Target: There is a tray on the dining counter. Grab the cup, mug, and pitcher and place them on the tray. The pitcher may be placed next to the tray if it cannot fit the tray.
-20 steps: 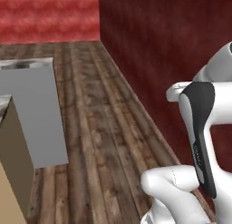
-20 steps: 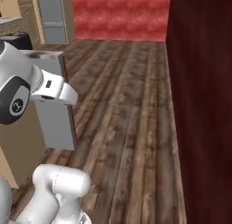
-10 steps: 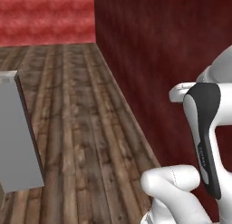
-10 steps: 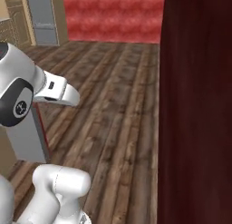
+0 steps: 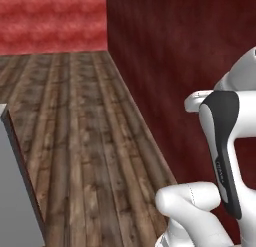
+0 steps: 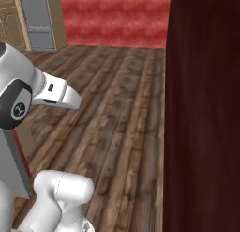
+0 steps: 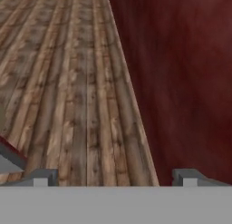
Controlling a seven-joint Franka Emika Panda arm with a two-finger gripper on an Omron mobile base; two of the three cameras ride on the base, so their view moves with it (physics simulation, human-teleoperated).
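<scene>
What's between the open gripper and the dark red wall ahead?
Only bare wooden floor lies between the gripper and the dark red wall, in the hand view.

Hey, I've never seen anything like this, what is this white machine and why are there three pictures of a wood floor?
It is a white robot arm on a driving base, drawn by computer. Two pictures come from cameras on the base, behind the arm to its left and right. The third comes from a camera on the hand, looking past the open gripper, which holds nothing. Ahead lie a plank floor and a dark red wall. A grey cabinet side stands to the left, and a grey door farther off.
</scene>
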